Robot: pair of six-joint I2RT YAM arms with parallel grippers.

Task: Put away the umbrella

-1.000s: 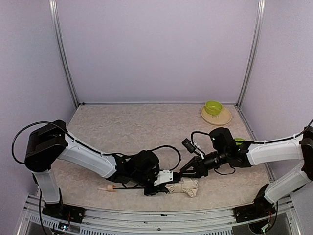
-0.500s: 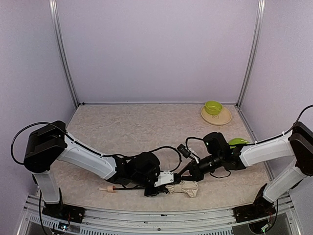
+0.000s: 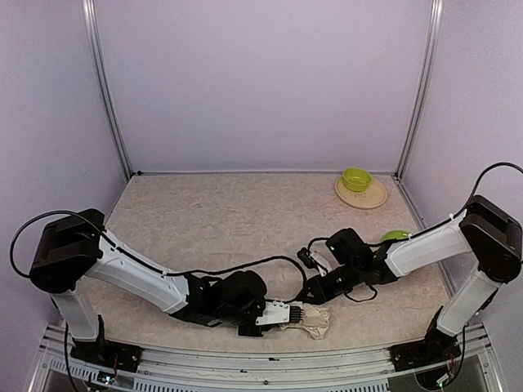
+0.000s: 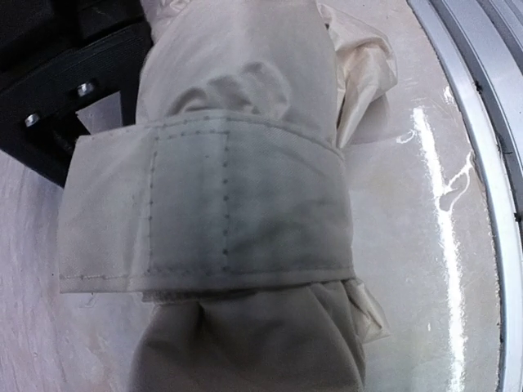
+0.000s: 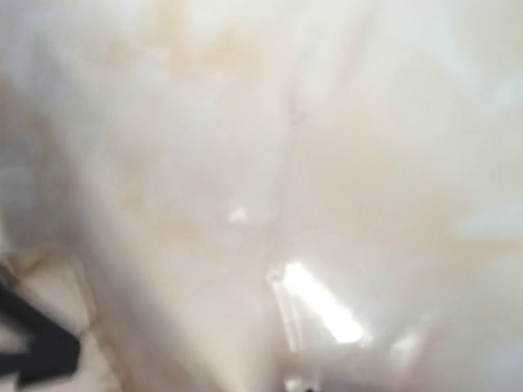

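Note:
The umbrella (image 3: 311,321) lies folded near the table's front edge, its cream fabric bunched. In the left wrist view it (image 4: 245,106) fills the frame, with its closing strap (image 4: 212,212) wrapped round it. Its beige handle and shaft are hidden under my left arm. My left gripper (image 3: 275,314) is at the umbrella's middle; the fabric comes out from where its jaws are, and its fingers do not show. My right gripper (image 3: 315,291) rests against the umbrella's far side and shows as a black block in the left wrist view (image 4: 69,90). The right wrist view is a cream blur.
A green bowl (image 3: 356,179) sits on a tan plate (image 3: 372,197) at the back right. A green object (image 3: 397,236) shows behind my right forearm. The metal rail (image 4: 482,163) of the table's front edge runs right beside the umbrella. Black cables loop between the arms.
My right gripper has moved down onto the umbrella. My left arm has dropped toward the front edge, now covering the beige handle; the umbrella shifted slightly nearer.

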